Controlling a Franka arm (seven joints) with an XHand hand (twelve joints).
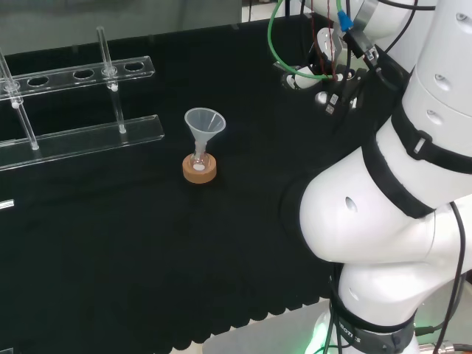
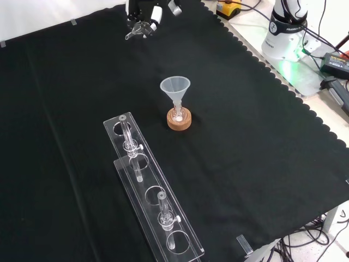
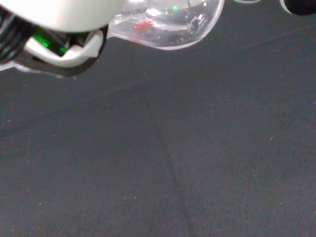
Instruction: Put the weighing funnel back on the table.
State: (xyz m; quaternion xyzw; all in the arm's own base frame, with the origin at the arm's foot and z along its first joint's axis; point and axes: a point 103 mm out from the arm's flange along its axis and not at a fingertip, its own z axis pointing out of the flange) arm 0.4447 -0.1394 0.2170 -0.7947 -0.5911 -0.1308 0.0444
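Note:
In the front view my black and white hand hangs at the far top edge of the black cloth. Its fingers are curled on a small clear piece, the weighing funnel, which pokes out below them well above the cloth. The wrist view brings the weighing funnel up close as a rounded clear scoop beside a blurred white part of the hand, with bare cloth under it. Seen from the head view, the hand sits at the upper right, partly behind the arm's white links.
The big funnel stands mouth up in a small flask on a cork ring mid-cloth. A clear plastic rack with glass tubes lies at the front in the front view. The cloth's scalloped edge runs along the right.

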